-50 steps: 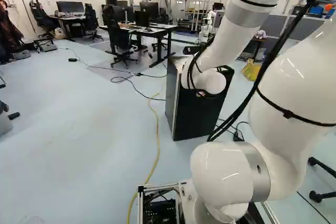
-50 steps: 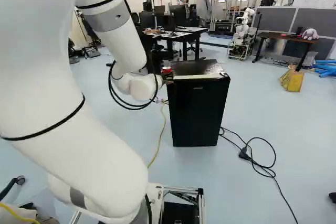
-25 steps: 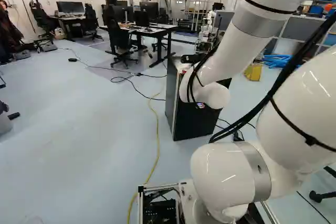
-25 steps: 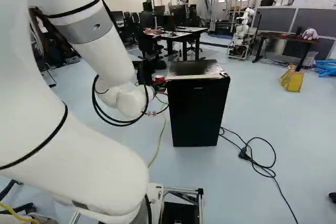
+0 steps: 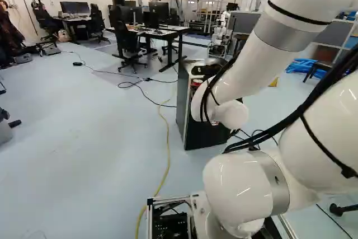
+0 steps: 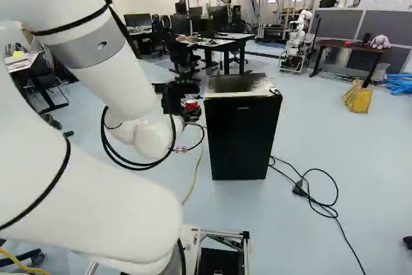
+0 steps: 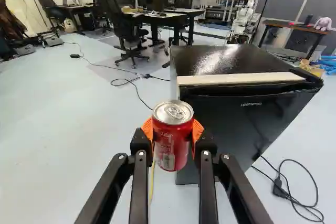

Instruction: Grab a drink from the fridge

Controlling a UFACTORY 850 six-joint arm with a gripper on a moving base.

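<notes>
Red drink can, one: upright, clamped between your fingers, held off the top front corner of the fridge. Door: looks shut. Step in hand: likely carrying away. Next: keep your grip steady, can level, clear of that corner.

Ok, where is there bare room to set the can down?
The fridge has a bare top between its back edge and the pale strip along its front. It's crowded beside the fridge's foot, where black cable coils.

Red can w/ silver top, upright, gripped in claw; blk fridge nr can, door shut.
</notes>
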